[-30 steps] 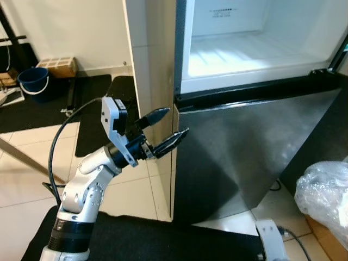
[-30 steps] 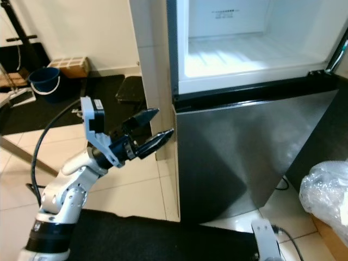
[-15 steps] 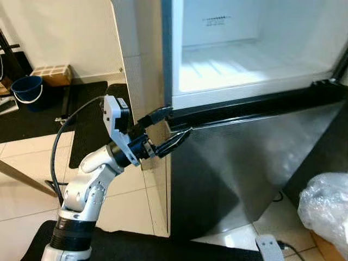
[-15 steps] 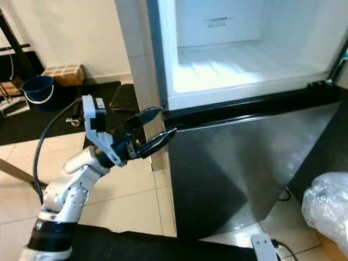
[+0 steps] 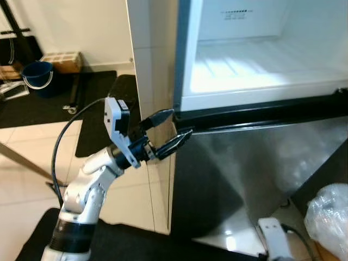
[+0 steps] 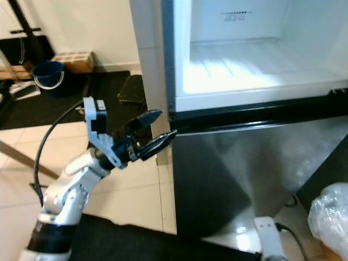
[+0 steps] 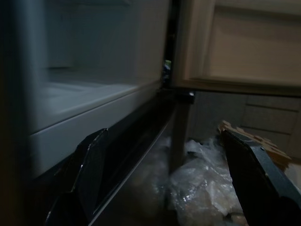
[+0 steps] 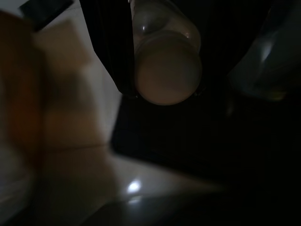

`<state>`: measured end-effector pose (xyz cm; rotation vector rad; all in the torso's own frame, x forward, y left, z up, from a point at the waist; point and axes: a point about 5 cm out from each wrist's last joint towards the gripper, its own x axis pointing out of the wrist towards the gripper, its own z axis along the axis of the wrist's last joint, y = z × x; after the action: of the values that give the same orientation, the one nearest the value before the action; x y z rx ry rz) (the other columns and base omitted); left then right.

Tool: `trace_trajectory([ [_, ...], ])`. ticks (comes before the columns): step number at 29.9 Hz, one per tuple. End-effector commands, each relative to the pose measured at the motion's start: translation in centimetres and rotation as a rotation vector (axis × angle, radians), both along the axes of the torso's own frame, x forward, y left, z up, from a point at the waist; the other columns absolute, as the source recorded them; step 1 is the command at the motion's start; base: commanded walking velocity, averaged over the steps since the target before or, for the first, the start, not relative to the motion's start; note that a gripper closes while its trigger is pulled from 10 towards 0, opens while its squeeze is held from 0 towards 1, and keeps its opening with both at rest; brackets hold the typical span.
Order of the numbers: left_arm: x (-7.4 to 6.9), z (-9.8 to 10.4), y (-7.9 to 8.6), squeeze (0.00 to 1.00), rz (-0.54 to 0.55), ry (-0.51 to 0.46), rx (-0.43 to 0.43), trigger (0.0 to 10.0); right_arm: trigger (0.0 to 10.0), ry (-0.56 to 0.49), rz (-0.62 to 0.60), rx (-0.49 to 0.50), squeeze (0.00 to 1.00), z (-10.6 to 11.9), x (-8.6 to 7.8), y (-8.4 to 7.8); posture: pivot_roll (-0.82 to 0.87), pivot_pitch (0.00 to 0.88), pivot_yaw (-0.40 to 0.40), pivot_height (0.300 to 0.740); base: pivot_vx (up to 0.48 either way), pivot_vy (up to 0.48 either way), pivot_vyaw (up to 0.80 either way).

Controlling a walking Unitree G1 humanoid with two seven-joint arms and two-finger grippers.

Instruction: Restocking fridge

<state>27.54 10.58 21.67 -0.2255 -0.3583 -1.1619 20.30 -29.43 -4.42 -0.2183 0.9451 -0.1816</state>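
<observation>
My left gripper (image 5: 173, 132), fingers spread and empty, sits right at the fridge (image 5: 255, 163) corner — the dark door seam running rightward from it.

home kitchen | fridge (image 5: 255, 65) | tiled floor (image 5: 27, 157) | bucket (image 5: 37, 73)

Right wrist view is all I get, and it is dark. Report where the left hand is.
Observer: The left hand is at the left front corner of the fridge, level with the black band above the lower door.
Operator: Give me its fingers.
Observer: The fingers are spread apart with nothing between them.
Operator: Now the upper compartment.
Observer: The upper compartment stands open and lit.
</observation>
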Motion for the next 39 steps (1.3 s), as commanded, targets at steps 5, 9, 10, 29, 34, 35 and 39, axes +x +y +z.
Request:
trace_trajectory([
  [5,-0.1,0.3,-0.2,0.00,-0.017,-0.015,-0.002,10.0,10.0,-0.188,-0.055,-0.068,0.00,3.7,3.4,-2.5,-0.01,0.000,0.022,0.740,0.000,0.000,0.00],
  [9,-0.1,0.5,0.0,0.00,-0.010,-0.020,-0.007,10.0,10.0,-0.317,-0.053,-0.085,0.00,6.8,5.9,-3.7,-0.01,0.000,0.023,0.740,0.000,0.000,0.00],
  [10,-0.1,0.5,0.1,0.00,-0.009,-0.023,-0.007,10.0,10.0,-0.385,-0.018,-0.080,0.00,8.6,7.4,-3.9,-0.01,0.000,0.022,0.740,0.000,0.000,0.00],
  [29,-0.7,0.7,1.1,0.00,-0.055,-0.041,0.028,10.0,10.0,-0.762,0.417,0.215,0.00,18.6,11.4,-4.3,0.00,0.000,0.021,0.740,0.000,0.000,0.00],
  [34,-0.9,0.7,1.1,0.00,-0.074,-0.043,0.034,10.0,10.0,-0.797,0.518,0.281,0.00,19.8,11.0,-4.4,0.00,0.000,0.021,0.740,0.000,0.000,0.00],
  [35,-1.0,0.7,1.1,0.00,-0.083,-0.045,0.038,10.0,10.0,-0.813,0.568,0.315,0.00,20.4,10.7,-4.6,0.00,0.000,0.021,0.740,0.000,0.000,0.00],
  [39,-1.1,0.6,1.0,0.00,-0.089,-0.044,0.068,10.0,10.0,-0.895,0.692,0.380,0.00,23.2,9.8,-5.0,0.00,0.000,0.023,0.740,0.000,0.000,0.00],
])
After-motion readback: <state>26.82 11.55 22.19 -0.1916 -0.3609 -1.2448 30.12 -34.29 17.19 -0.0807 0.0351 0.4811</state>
